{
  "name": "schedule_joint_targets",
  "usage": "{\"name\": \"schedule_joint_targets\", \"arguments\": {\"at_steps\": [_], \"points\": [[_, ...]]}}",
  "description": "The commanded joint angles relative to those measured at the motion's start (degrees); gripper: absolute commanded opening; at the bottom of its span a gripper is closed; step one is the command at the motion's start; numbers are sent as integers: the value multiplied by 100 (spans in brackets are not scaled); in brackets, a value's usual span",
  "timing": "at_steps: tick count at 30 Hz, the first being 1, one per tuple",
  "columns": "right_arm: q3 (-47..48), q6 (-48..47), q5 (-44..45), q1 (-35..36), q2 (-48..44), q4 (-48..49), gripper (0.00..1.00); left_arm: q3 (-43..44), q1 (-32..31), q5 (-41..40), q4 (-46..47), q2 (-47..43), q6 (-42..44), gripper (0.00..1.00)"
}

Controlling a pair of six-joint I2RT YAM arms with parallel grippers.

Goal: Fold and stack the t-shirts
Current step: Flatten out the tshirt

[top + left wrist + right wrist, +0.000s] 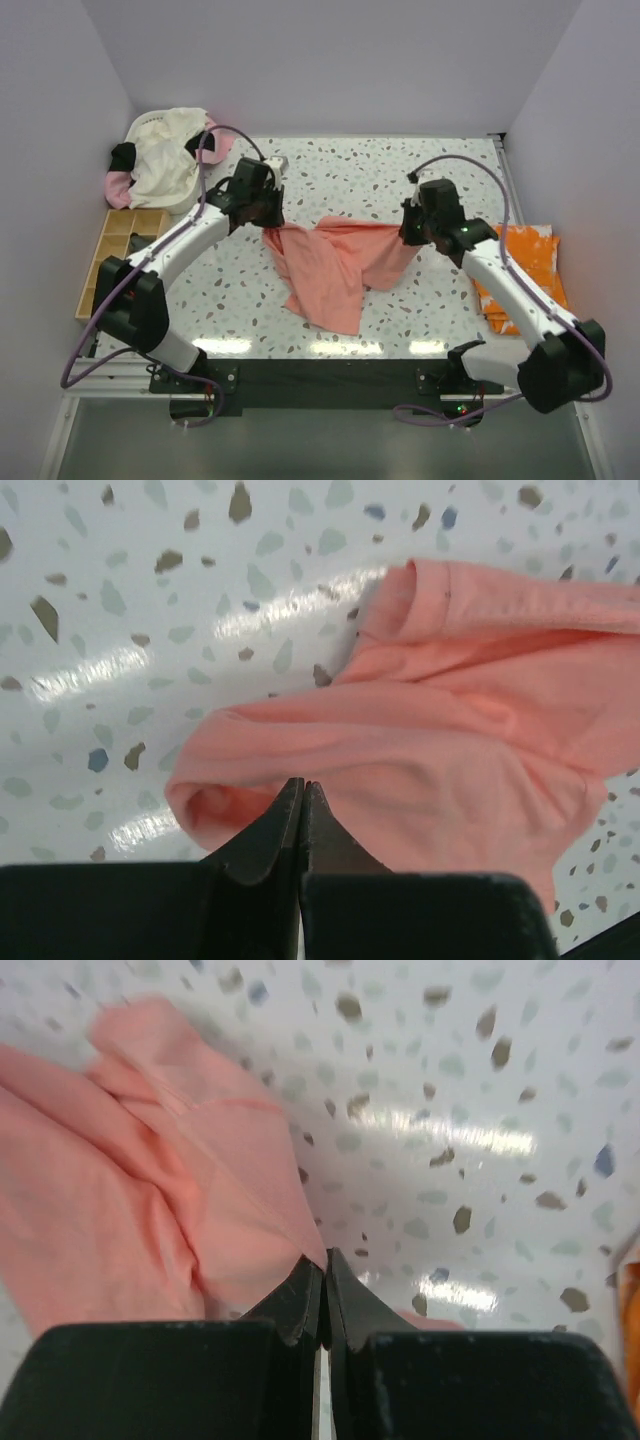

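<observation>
Noting blind spots first, left to right. At the far left corner of the table (pixel 400 170) sits a heap of t-shirts (pixel 165 165): cream cloth on top, pink and black bits at its edges. How many garments it holds cannot be told, and the left arm's cable (pixel 225 132) loops over its right side.

Below it, at the left edge, is a wooden compartment tray (pixel 112 250). The left arm (pixel 185 245) covers its near right part, and its contents are unreadable.

From above, the left gripper (pixel 268 215) blends into its dark wrist housing. The left wrist view shows its two fingers pressed tip to tip on the salmon-pink t-shirt (pixel 335 265), pinching the cloth, though the fingers hide the bite itself.

That shirt lies crumpled mid-table. Its far edge runs from one gripper to the other and the rest trails toward the near edge. Sleeves and neckline cannot be picked out in the folds.

The right gripper (pixel 412 232) is closed in the same way. The right wrist view shows its fingers meeting on the cloth's edge, with pink on both sides of the tips.

At the right edge, the orange t-shirt (pixel 525 262) with white splotches lies flat, well apart from the pink one. The right forearm (pixel 500 280) crosses it and hides its left part. The right wrist view catches only an orange sliver.
</observation>
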Motion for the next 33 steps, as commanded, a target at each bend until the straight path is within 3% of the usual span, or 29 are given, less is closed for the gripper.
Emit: {"name": "schedule_joint_targets", "arguments": {"at_steps": [1,7,10,12,13,16,17,20,24,28,33], "points": [[1428,-145,531,8,-1342,-231,0,1385,54,-228,-523,-650,295,0],[2475,-303,558,-1,-1939,-882,0,2310,159,-395,-903,-1327,480,0],[2633,-347,681,-1,-1967,-1171,0,1820,168,-326,-456,-1678,480,54],[2643,-321,848,8,-1940,-1409,0,1292,159,-71,-158,-1679,375,57],[2616,-295,857,8,-1940,-1436,0,1125,159,25,-69,-1636,322,64],[2511,-198,655,-1,-2020,-1199,0,615,159,630,308,-1258,59,65],[2554,-181,568,-1,-1915,-1103,0,388,159,1076,458,-1048,-73,69],[3018,-163,-64,-1,-1468,-935,0,-35,89,1964,1090,-687,-398,71],[3451,-101,-637,8,-1053,-637,0,-431,-86,2478,1979,-449,-698,81],[3732,-294,-112,-1,-886,-478,0,-774,-218,2671,2602,-247,-969,87],[4040,-646,759,-1,-728,-399,0,-898,-464,2979,3718,289,-1383,88]]}}
